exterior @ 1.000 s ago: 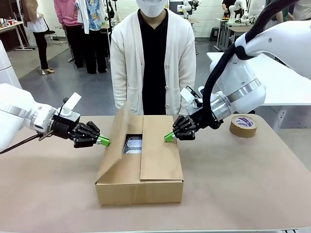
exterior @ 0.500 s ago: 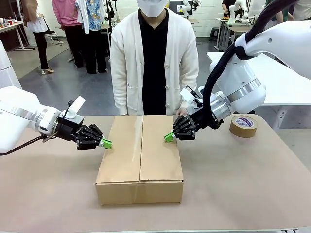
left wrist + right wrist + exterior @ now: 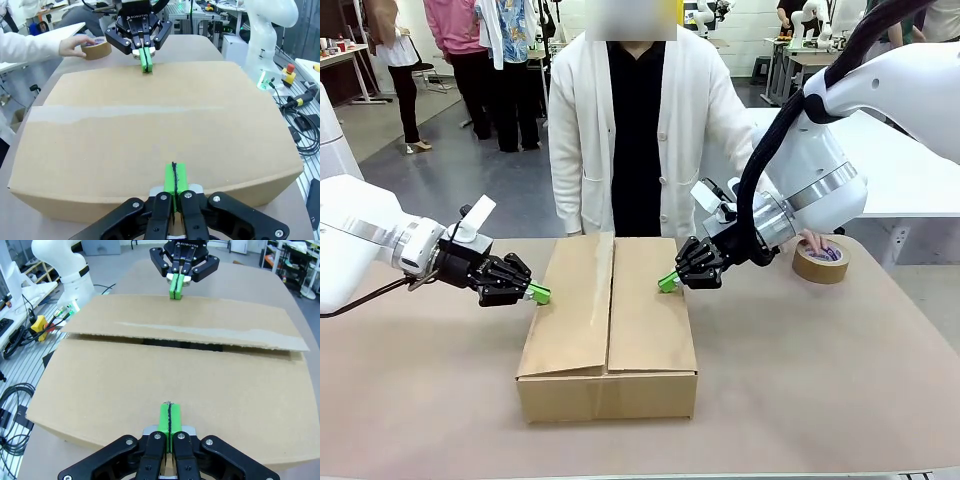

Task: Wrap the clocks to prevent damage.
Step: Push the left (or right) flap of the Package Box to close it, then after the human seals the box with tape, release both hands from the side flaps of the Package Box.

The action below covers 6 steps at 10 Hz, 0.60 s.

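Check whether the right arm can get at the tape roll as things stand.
Probably not yet: the person's hand is on the tape roll, and the right end effector is shut, with its tips at the cardboard box, on the right flap. The roll lies close beside that arm.

Brown cardboard box (image 3: 608, 330) mid-table, its left flap slightly raised, brown tape roll (image 3: 820, 262) at far right, tan tabletop (image 3: 800, 380), person in white cardigan (image 3: 582, 130) behind.
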### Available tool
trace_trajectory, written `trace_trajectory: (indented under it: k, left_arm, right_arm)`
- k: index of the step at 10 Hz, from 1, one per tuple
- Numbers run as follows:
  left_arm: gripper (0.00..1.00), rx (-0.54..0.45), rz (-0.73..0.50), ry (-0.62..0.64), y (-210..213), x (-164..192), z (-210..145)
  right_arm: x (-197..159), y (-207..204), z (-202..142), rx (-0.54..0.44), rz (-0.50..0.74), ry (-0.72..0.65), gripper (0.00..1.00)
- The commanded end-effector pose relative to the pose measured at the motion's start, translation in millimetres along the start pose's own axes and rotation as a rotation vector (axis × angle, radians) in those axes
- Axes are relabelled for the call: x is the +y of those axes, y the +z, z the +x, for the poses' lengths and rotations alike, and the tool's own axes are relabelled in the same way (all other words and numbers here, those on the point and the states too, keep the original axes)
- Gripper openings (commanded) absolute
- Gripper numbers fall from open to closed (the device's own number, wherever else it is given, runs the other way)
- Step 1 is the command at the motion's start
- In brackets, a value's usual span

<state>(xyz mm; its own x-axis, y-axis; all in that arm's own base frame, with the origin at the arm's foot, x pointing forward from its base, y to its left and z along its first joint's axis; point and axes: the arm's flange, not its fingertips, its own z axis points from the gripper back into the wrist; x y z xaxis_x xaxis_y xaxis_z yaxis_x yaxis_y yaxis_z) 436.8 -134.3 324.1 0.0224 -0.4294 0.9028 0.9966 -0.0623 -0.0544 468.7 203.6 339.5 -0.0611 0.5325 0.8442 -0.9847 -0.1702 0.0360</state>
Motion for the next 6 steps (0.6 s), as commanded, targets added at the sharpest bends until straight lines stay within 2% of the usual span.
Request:
trace_trajectory:
  k: [1,6]
  left_arm:
    - [0.0,0.006,0.004,0.006,-1.6,-0.3,-3.0]
    - [0.0,0.006,0.004,0.006,-1.6,-0.3,-3.0]
  right_arm:
    - [-0.7,-3.4,-3.7,0.003,-0.002,-0.014,0.01]
    - [-0.7,-3.4,-3.7,0.003,-0.002,-0.014,0.01]
